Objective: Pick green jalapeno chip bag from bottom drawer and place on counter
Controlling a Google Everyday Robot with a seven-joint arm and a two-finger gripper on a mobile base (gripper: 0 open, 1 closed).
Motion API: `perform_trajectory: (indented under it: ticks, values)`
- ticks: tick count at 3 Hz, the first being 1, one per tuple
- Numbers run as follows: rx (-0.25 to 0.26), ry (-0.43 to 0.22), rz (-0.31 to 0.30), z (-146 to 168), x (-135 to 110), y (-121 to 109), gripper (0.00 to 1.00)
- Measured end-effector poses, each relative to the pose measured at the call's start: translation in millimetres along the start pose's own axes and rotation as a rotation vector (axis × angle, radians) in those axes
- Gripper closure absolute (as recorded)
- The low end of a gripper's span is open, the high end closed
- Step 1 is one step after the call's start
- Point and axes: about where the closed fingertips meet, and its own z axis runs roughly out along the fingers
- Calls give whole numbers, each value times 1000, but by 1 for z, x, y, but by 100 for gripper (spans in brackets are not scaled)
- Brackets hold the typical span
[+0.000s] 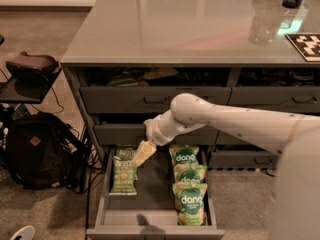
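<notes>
The bottom drawer point(154, 190) stands pulled open under the counter point(170, 29). A green jalapeno chip bag point(123, 176) lies flat along the drawer's left side, with a second alike bag point(123, 151) partly tucked behind it. My gripper point(142, 154) hangs at the end of the white arm, which reaches in from the right. It is over the drawer's back left part, just right of the pale-green bags and close above them. It holds nothing that I can see.
Three green-and-orange dang bags point(190, 200) lie in a column on the drawer's right side. Shallower grey drawers point(150, 100) sit above. A black backpack point(34, 149) and cables lie on the floor at left. A dark container point(263, 24) and a checkered tag point(305, 45) are on the counter.
</notes>
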Motion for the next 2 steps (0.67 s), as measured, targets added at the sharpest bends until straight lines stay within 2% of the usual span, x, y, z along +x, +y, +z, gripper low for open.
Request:
perform_trajectory:
  ticks: [1, 2]
  values:
    - [-7, -48, 28, 64, 4, -6, 0]
    - [10, -66, 9, 111, 5, 5, 0]
